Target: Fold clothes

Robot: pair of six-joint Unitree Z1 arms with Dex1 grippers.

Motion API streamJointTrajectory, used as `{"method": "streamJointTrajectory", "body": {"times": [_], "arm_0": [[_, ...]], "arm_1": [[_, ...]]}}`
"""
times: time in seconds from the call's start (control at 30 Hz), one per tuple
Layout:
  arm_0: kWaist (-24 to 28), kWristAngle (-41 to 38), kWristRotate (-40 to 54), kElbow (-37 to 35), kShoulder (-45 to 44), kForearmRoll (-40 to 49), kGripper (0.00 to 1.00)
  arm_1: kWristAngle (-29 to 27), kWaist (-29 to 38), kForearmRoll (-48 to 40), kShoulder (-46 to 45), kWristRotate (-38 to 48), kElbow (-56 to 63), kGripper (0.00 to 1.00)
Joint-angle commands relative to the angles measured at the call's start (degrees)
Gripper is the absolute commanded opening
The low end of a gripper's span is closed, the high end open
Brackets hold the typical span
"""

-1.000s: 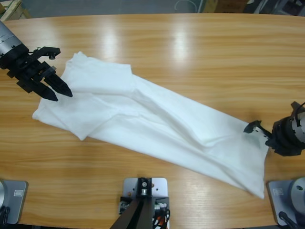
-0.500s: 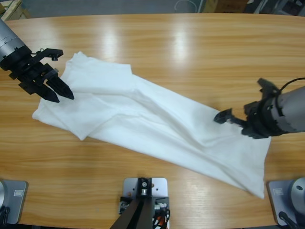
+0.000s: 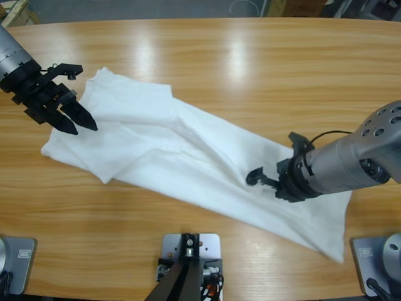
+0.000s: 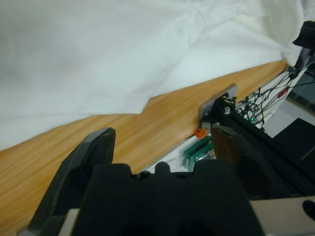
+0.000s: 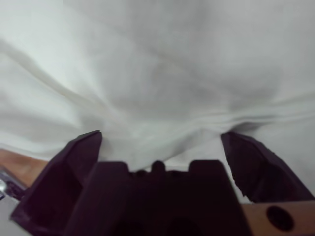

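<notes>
High view: your right hand (image 3: 266, 180), jaws spread, has swept inward over the T-shirt (image 3: 188, 150); left hand (image 3: 69, 113) waits open beside its sleeve.

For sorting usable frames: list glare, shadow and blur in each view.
High view: two bright ceiling glare streaks on the table; the right tool casts a faint shadow on the T-shirt. Left wrist view: cloth overexposed, the left tool soft. Right wrist view: shirt folds blurred, greyish shading above the tool.
</notes>
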Motion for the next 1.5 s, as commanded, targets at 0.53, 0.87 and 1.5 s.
{"method": "streamJointTrajectory", "body": {"times": [0.53,0.87,1.5], "arm_0": [[1.3,0.6,0.0,1.4,0.4,-0.7,0.757],[1.6,0.7,0.0,1.5,0.2,-0.7,0.757],[1.4,0.7,0.0,1.7,-0.5,-0.6,0.757]], "arm_1": [[-5.7,-22.1,16.6,5.7,-23.6,-15.4,1.0],[-14.1,-15.9,26.6,-3.2,-14.8,-15.9,1.0],[-2.4,-8.3,17.3,10.8,-12.9,-9.9,1.0]]}}
